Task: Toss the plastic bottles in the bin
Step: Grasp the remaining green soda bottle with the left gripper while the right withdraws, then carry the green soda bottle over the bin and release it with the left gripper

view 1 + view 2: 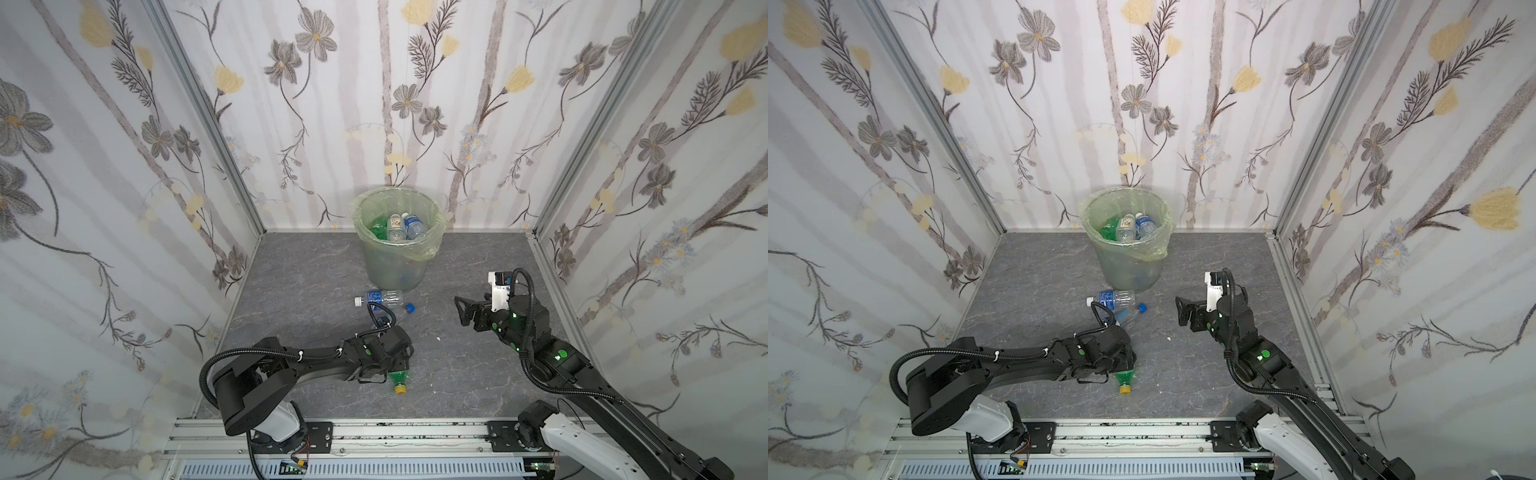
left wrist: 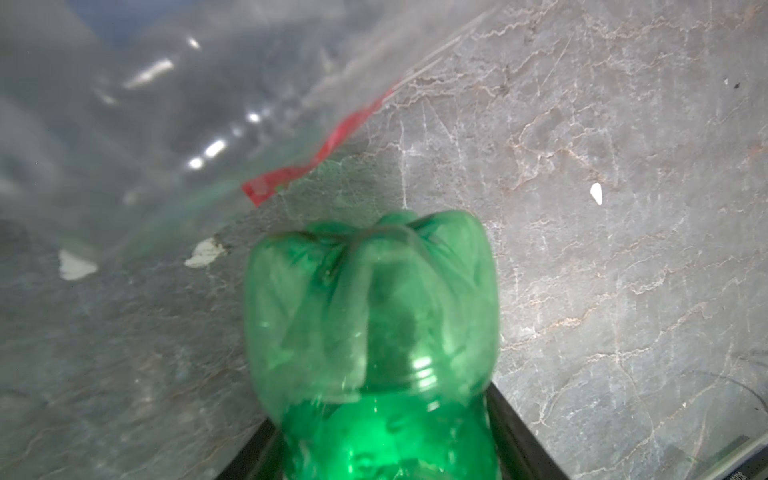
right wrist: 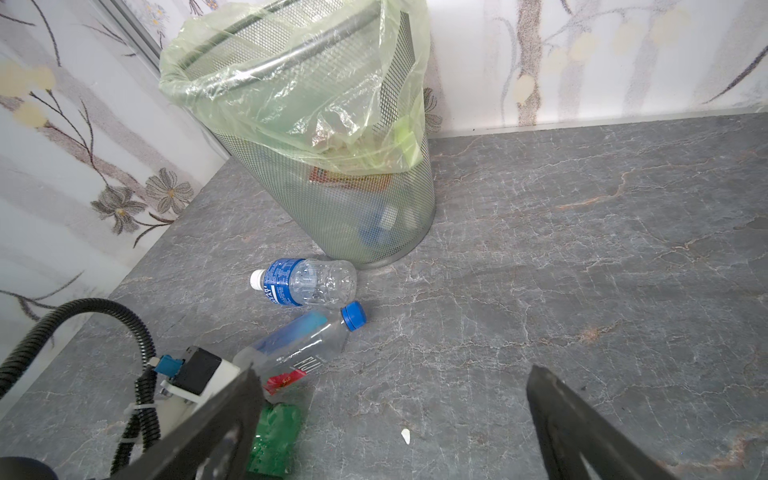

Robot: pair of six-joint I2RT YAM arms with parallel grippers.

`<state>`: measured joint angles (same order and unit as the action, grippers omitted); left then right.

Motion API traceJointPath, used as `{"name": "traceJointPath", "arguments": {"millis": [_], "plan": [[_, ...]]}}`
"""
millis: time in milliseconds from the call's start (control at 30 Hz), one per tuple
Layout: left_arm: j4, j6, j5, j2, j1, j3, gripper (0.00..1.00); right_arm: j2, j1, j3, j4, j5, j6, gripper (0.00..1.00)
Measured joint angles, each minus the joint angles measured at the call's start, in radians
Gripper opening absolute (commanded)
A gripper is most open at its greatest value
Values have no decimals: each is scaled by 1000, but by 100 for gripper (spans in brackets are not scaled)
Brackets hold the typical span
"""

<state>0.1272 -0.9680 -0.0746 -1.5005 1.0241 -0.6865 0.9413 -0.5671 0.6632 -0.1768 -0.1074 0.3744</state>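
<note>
With left jaws clenched on green bottle (image 2: 374, 324), right jaws released, lift clear of Fiji bottle (image 3: 299, 353) just ahead, toward mesh bin (image 3: 291, 199).

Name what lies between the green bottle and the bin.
Two clear bottles lying flat: the blue-capped Fiji bottle, then the white-capped blue-labelled bottle by the bin, shown in the right wrist view.

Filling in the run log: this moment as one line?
left gripper grips green bottle | right gripper open, empty | white-cap bottle, blue-cap bottle near bin
</note>
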Motion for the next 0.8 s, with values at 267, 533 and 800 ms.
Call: {"name": "traceJointPath", "arguments": {"millis": [267,533,800], "plan": [[24,58,-84,241,8,68,54,-6,6,-35,-1,-5,10,100],[67,127,-230,585,8,105,53,-11,10,-58,-5,-23,10,100],[142,210,-357,729,-10,-21,54,3,11,-86,-4,-26,0,100]]}}
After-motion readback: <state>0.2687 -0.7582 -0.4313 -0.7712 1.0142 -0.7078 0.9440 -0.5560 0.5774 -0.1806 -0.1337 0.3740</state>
